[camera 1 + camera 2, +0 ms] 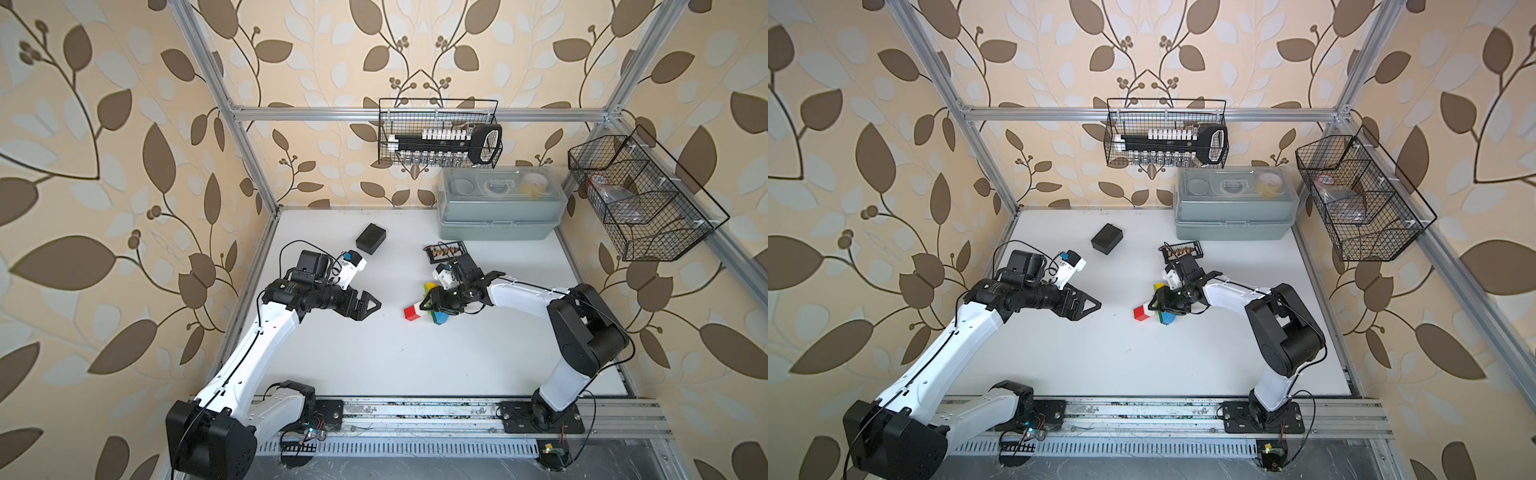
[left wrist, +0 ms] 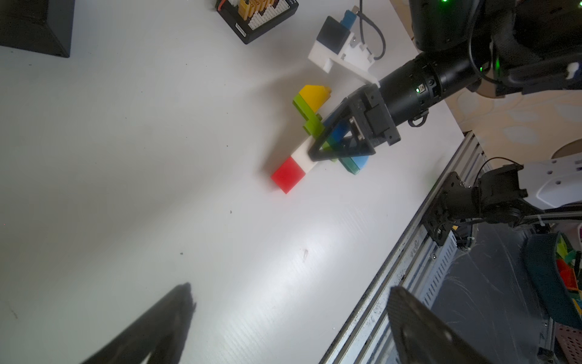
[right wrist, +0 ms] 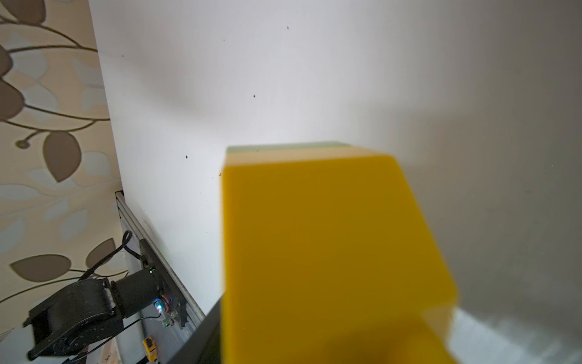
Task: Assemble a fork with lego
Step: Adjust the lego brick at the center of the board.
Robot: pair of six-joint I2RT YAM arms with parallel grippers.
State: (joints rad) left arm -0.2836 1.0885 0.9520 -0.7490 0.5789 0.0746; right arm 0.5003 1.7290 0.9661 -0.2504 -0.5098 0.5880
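Observation:
The fork [image 1: 413, 312] [image 1: 1142, 312] is held up off the white table right of centre, its red-and-white stem pointing left. In the left wrist view the fork [image 2: 288, 173] shows a lime crossbar with yellow, blue and light-blue prongs. My right gripper [image 1: 428, 305] [image 1: 1156, 305] [image 2: 324, 148] holds the fork, straddling the crossbar and the blue prong. The right wrist view is filled by the blurred yellow brick [image 3: 330, 252], with one dark finger [image 3: 204, 334] beside it. My left gripper [image 1: 372, 309] [image 1: 1090, 311] [image 2: 289, 290] hovers open and empty, left of the fork.
A black box [image 1: 371, 238] sits at the back left. A small black tray [image 1: 445, 251] of brown bits lies just behind the right wrist. A grey toolbox [image 1: 498, 208] stands at the back right under wire baskets [image 1: 440, 133]. A metal rail [image 1: 415, 411] runs along the front edge.

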